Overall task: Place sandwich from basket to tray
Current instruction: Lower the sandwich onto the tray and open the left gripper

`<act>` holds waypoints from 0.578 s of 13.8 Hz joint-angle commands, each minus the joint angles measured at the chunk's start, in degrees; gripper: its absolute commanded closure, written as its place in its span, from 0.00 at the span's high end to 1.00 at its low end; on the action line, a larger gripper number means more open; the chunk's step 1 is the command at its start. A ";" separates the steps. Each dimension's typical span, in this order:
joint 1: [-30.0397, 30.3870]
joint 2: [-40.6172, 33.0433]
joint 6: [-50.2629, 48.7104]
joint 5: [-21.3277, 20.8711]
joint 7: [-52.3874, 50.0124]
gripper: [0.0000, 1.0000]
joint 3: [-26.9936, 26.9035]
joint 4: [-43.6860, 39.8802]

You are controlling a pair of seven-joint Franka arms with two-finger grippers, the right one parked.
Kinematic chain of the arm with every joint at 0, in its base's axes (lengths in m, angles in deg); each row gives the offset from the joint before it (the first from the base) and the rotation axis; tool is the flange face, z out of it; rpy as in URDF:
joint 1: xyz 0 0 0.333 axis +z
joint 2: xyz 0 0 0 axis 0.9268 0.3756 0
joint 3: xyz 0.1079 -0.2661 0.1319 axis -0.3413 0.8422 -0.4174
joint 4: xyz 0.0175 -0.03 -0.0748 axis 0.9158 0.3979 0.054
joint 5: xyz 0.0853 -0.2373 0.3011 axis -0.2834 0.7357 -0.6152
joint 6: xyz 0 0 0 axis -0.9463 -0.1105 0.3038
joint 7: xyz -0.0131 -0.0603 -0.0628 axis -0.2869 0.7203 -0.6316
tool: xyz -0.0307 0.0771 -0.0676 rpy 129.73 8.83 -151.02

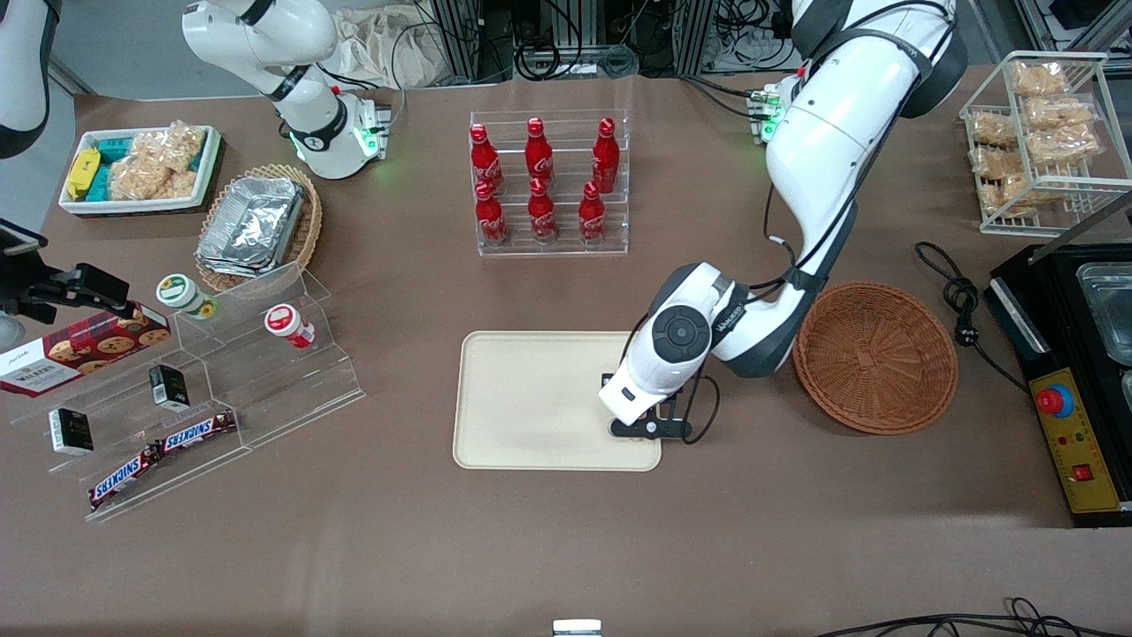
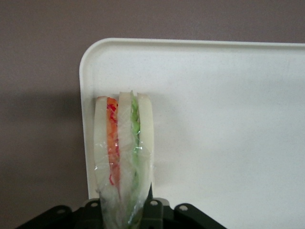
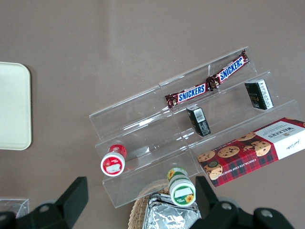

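Observation:
The sandwich [image 2: 124,152], a clear-wrapped wedge of white bread with orange and green layers, stands on edge between the fingers of my left gripper [image 2: 125,210], which is shut on it. It stands on a rounded corner of the cream tray [image 2: 214,119], just inside the rim. In the front view the gripper [image 1: 650,425] points down over the tray [image 1: 531,398] at the end nearest the basket, and the arm's hand hides the sandwich. The reddish-brown wicker basket [image 1: 875,354] sits beside the tray toward the working arm's end and holds nothing.
A clear rack of red cola bottles [image 1: 548,181] stands farther from the front camera than the tray. A stepped acrylic shelf with snacks [image 1: 221,380] and a tan basket of foil containers [image 1: 261,226] lie toward the parked arm's end. A black appliance [image 1: 1074,372] and its cable [image 1: 955,292] flank the wicker basket.

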 commanded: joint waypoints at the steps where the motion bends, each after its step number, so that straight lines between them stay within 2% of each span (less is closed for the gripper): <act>1: -0.79 -0.47 -0.74 -1.08 -2.67 0.99 -0.84 -1.33; 4: -0.17 -3.53 -7.22 -0.99 -2.77 0.99 -0.85 -1.85; 8: 4.29 -13.98 -17.77 -1.08 -2.07 0.99 -0.94 -2.20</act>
